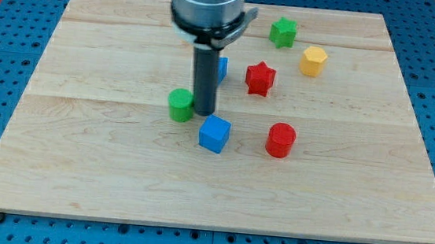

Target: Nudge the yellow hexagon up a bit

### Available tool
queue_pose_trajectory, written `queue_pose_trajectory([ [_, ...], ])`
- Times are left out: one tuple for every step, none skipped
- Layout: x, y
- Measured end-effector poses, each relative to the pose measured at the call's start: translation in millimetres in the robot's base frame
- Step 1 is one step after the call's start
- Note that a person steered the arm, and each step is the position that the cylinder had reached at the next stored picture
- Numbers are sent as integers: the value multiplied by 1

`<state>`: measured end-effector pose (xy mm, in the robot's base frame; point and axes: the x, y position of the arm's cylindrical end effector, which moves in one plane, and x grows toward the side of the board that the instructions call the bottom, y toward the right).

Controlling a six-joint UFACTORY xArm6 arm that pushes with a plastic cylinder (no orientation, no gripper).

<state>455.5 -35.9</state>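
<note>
The yellow hexagon lies at the board's upper right. My tip rests on the board far to its lower left, just right of the green cylinder and just above the blue cube. A green star lies to the upper left of the yellow hexagon. A red star lies to its lower left.
A red cylinder lies right of the blue cube. Another blue block is mostly hidden behind the rod. The wooden board lies on a blue pegboard table.
</note>
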Motion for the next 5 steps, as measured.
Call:
queue_pose_trajectory([
  [-5, -41],
  [-13, -81],
  [-31, -96],
  [-33, -96],
  [-33, -38],
])
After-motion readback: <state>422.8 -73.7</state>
